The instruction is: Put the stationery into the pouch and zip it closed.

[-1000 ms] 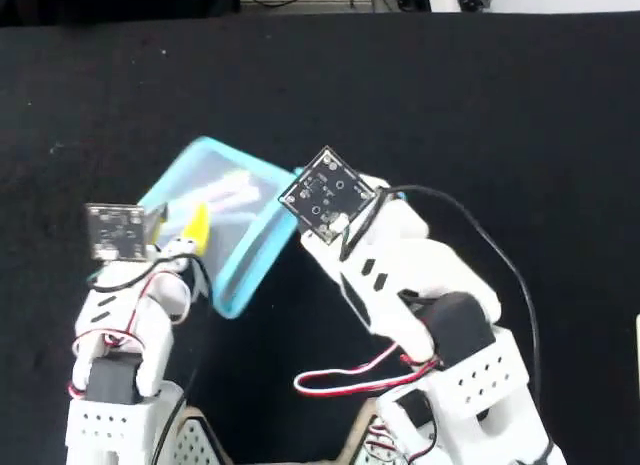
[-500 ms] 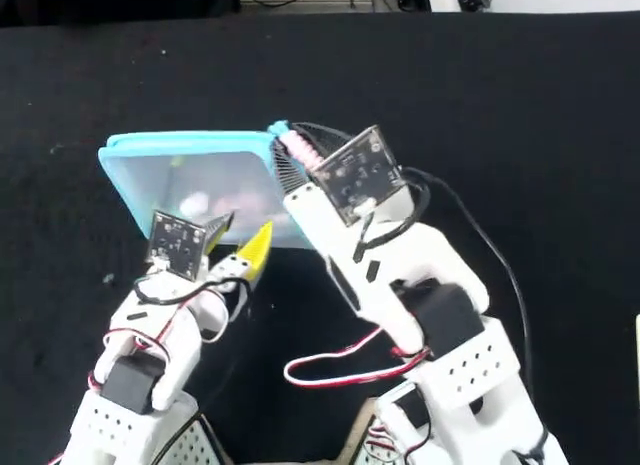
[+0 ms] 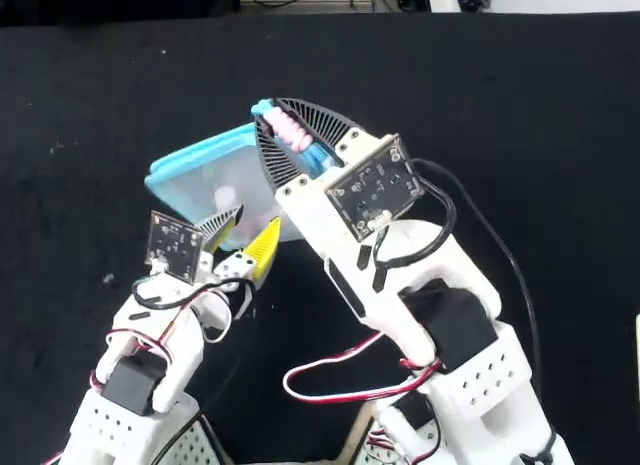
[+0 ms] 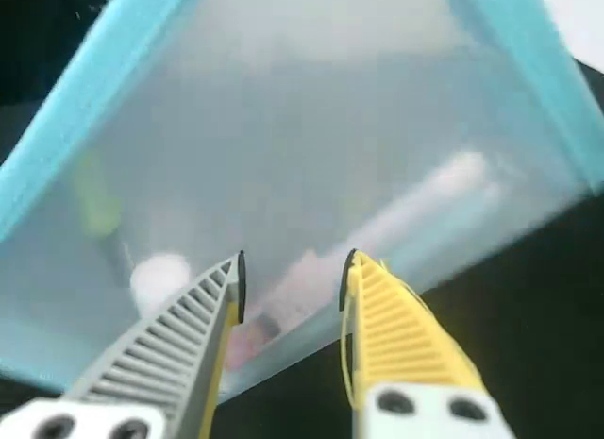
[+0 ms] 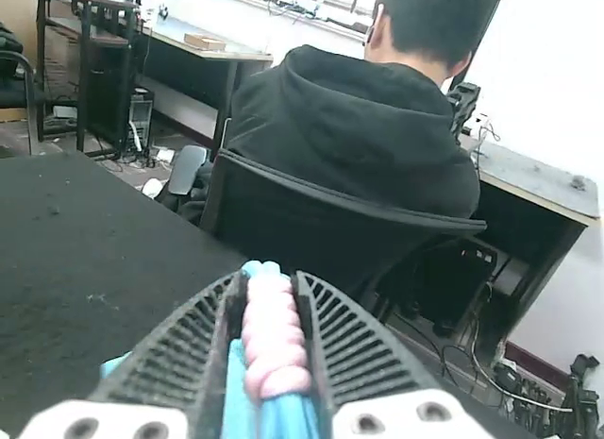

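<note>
The right jaws were closed firmly on the pink braided pull [image 5: 271, 349], which stood between them with a strip of the blue trim [image 5: 276, 415] directly beneath it. In the high view these jaws, at the end of the right arm [image 3: 420, 285], gripped the pull at the corner of the pouch [image 3: 205, 180] nearest the middle of the table [image 3: 520, 105]. The pouch extended from that corner toward the left edge of the table, over the left half and about midway between the far and near edges. It sat at a skewed angle. Whether its lower side rested on the table surface could not be determined. The left jaws, one grey and one yellow, were apart and held nothing. At the end of the left arm [image 3: 160, 325], they were positioned at the side of the pouch facing the near edge of the table, with the tips pointing at it. Contact between the tips and the pouch could not be confirmed. The pouch had a translucent body with a blue border, and the stationery showed through the wall in the left wrist view as blurred shapes: a round white item [image 4: 159, 277] near the grey jaw tip, a long pale stick-shaped item [image 4: 444, 189] lying diagonally, a pinkish item [image 4: 288, 280] between the two jaw tips, and a faint greenish item [image 4: 94, 198] near one border. None of these items could be identified more precisely.
</note>
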`<state>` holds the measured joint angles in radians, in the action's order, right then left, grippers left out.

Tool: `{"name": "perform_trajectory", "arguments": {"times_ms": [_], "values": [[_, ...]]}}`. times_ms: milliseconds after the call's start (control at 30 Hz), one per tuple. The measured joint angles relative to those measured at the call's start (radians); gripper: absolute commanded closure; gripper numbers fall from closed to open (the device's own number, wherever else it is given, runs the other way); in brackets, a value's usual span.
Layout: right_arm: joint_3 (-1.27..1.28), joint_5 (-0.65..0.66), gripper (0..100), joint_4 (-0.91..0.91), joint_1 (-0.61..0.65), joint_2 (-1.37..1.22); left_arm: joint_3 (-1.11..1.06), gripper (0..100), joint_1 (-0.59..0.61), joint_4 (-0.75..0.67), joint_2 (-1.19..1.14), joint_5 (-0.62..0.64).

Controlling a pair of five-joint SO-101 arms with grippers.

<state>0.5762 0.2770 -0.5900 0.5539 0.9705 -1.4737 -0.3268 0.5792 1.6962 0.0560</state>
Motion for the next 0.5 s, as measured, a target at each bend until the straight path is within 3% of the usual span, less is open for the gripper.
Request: {"name": "perform_trajectory", "arguments": {"times_ms": [167, 367, 500], "values": [[-0.002, 0.000, 98.8, -0.044, 0.000, 0.000, 0.051, 81, 0.018, 0.061, 0.002, 0.032], [-0.009, 0.000, 98.8, -0.084, 0.005, 0.000, 0.193, 81, 0.164, 0.247, 0.005, 0.017], [-0.009, 0.000, 98.8, -0.098, 0.075, 0.000, 0.282, 81, 0.244, 0.350, 0.005, 0.000]]}}
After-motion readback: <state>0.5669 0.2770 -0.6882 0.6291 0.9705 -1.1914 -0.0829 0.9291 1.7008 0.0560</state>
